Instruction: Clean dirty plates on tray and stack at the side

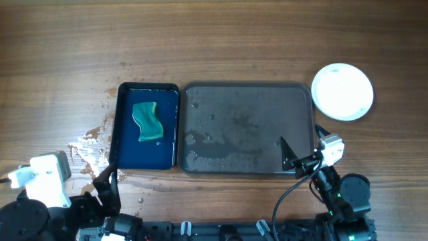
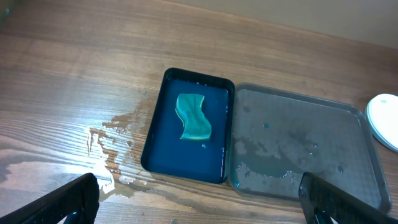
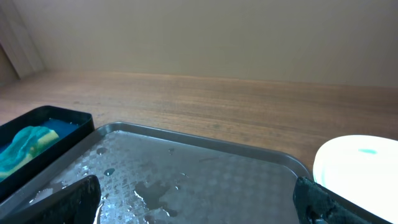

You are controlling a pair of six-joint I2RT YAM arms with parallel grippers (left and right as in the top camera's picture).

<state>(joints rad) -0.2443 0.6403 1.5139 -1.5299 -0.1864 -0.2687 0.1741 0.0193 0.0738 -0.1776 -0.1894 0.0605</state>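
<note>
The grey tray lies mid-table, wet, with no plates on it; it also shows in the left wrist view and the right wrist view. A white plate stack sits on the table to the tray's right, seen too in the right wrist view and at the left wrist view's edge. A green sponge lies in the blue water basin. My left gripper is open and empty near the front left edge. My right gripper is open and empty over the tray's front right corner.
Spilled water spreads on the wood left of the basin. The sponge and basin show in the left wrist view. Bare wood lies behind the tray and basin.
</note>
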